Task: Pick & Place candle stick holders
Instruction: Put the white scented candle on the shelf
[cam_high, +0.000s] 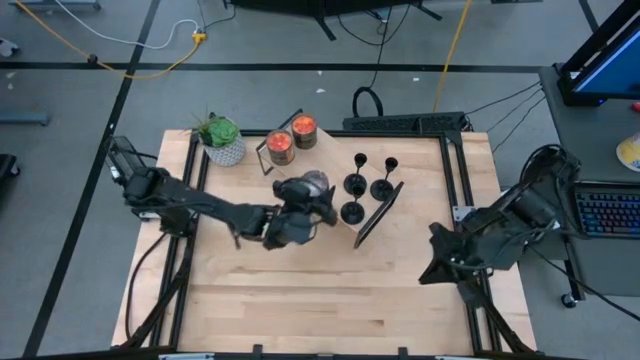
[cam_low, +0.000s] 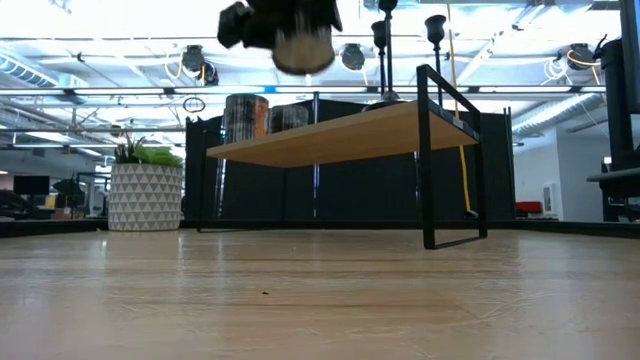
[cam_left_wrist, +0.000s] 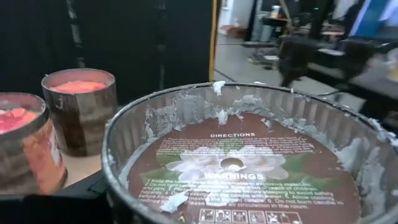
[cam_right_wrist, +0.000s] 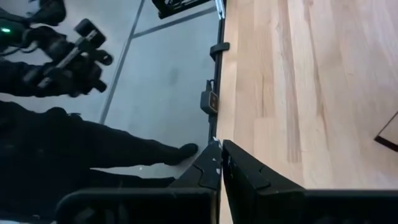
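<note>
Three black candle stick holders (cam_high: 362, 193) stand on their disc bases on a low wooden shelf (cam_low: 340, 138). Two of them (cam_low: 380, 40) show at the shelf's right end in the low view. My left gripper (cam_high: 303, 203) is in the middle of the table, just left of the holders. It is shut on a glass candle jar (cam_left_wrist: 230, 162), held high above the table (cam_low: 303, 45). My right gripper (cam_right_wrist: 222, 163) is shut with nothing in it. It is raised over the table's right edge (cam_high: 432, 272), far from the holders. My left gripper holds the glass candle jar with the jar's open top (cam_left_wrist: 231, 165) turned toward the wrist. The gripper points roughly level, toward the table's far right. The jar hides the fingers, so the exact place of contact does not show. The jar is lifted clear of table and shelf.
Two jars of orange candle (cam_high: 292, 140) stand at the shelf's far left end, close to the held jar (cam_left_wrist: 79, 106). A potted plant (cam_high: 222, 140) stands at the far left corner. The near half of the wooden table (cam_high: 320, 300) is bare.
</note>
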